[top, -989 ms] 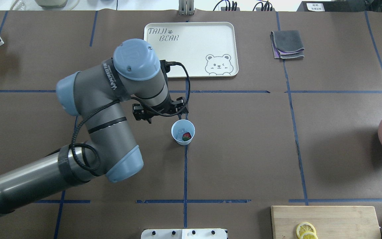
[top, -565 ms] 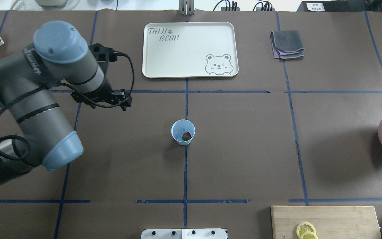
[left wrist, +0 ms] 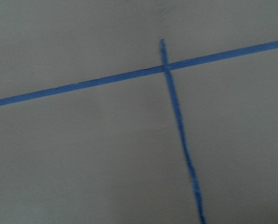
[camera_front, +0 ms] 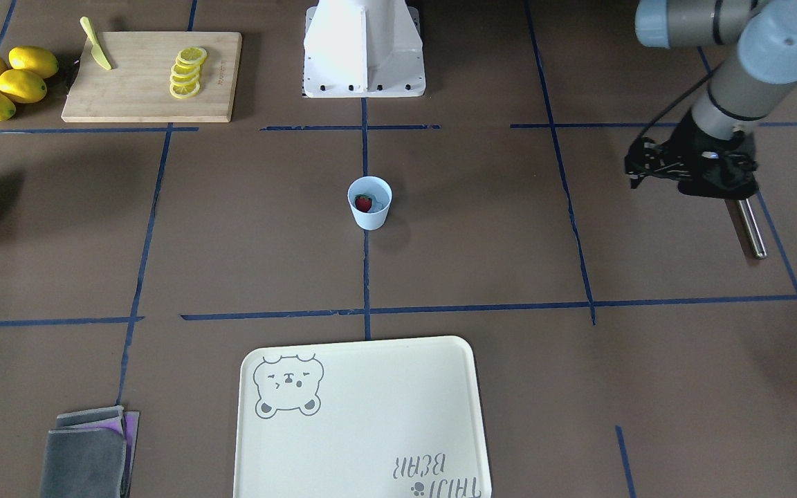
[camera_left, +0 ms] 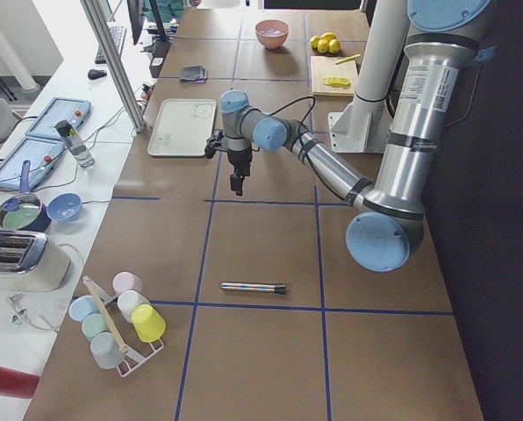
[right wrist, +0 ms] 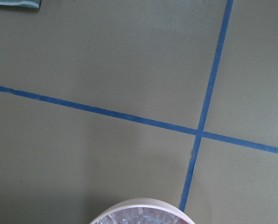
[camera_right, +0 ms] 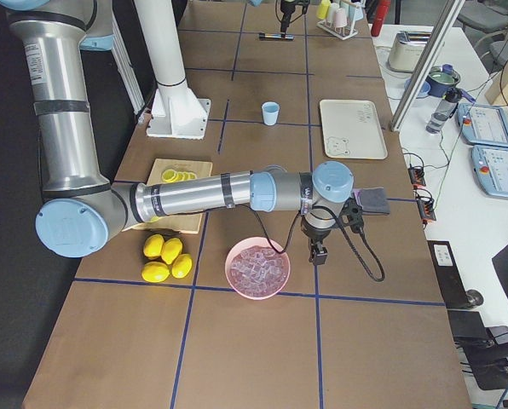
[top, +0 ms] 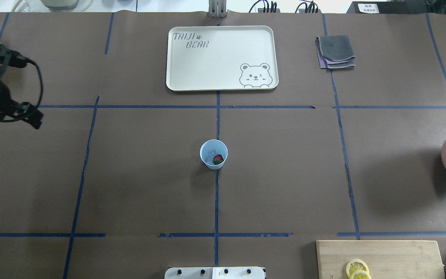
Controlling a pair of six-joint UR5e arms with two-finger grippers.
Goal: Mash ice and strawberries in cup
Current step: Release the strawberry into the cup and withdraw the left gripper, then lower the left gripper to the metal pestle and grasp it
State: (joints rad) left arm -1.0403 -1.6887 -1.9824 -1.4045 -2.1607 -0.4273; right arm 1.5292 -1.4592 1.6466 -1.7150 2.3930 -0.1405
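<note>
Ice point(top: 210, 154) is seen in the cup point(top: 212, 167) by the berry point(top: 218, 159). Left end effector point(camera_front: 694, 181): open; right end effector point(camera_right: 318, 253): state cannot be told.

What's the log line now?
cup: mid-table, strawberry inside, whole | metal rod: lying on table | left gripper: near rod, open | right gripper: beside pink bowl

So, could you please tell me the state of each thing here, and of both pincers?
Cup, upright.
Strawberry, whole, inside the cup.
Ice, unmashed lumps in the cup.
Pink bowl, full of ice cubes.
Lemon slices, cut, on the board.
Cloth, folded.
Metal rod, lying flat, not held.
Left pincer, in the air; open.
Right pincer, beside the pink bowl; open or shut unclear.
</note>
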